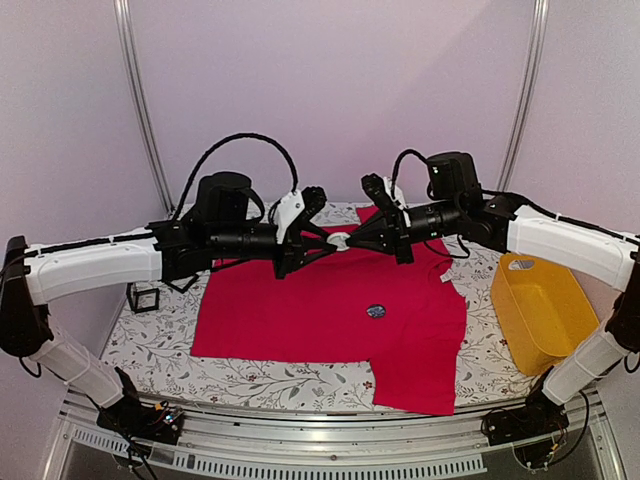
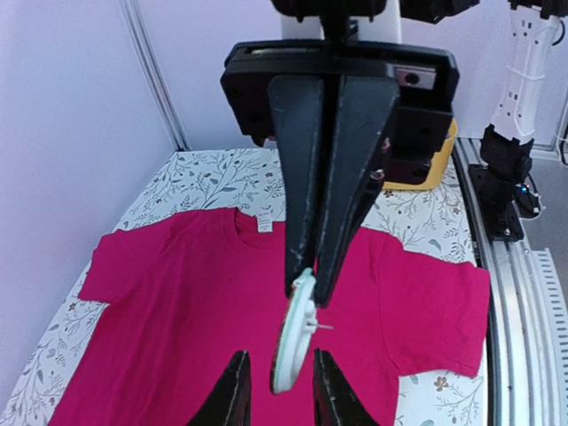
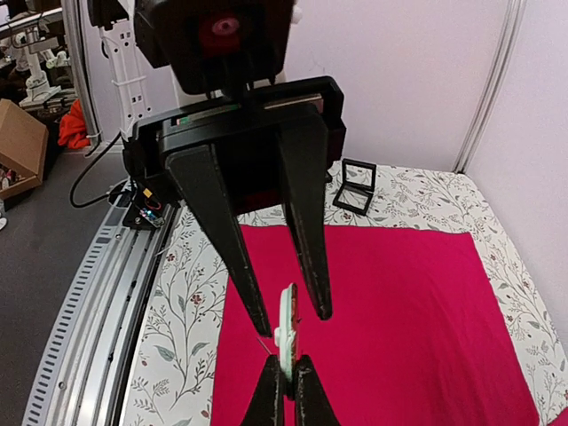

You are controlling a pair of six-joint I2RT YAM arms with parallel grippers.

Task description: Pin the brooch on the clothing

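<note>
The right gripper (image 3: 288,364) pinches the white round brooch (image 3: 287,321) edge-on by its rim, in mid-air above the red T-shirt (image 1: 300,320), toward the shirt's 12 o'clock edge in the top view. The left gripper (image 2: 280,357) straddles it, spread, apparently not touching. The rim hold looks narrow, so an off-centre squeeze from the left could twist the brooch free and drop it.

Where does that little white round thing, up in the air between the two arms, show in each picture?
Top view: the brooch is at the centre, in mid-air above the far edge of the red T-shirt.
Left wrist view: the brooch is at lower centre, seen nearly edge-on.
Right wrist view: the brooch is at lower centre, edge-on.
Shared landmark: the red T-shirt lies spread out beneath it in all three views.
</note>
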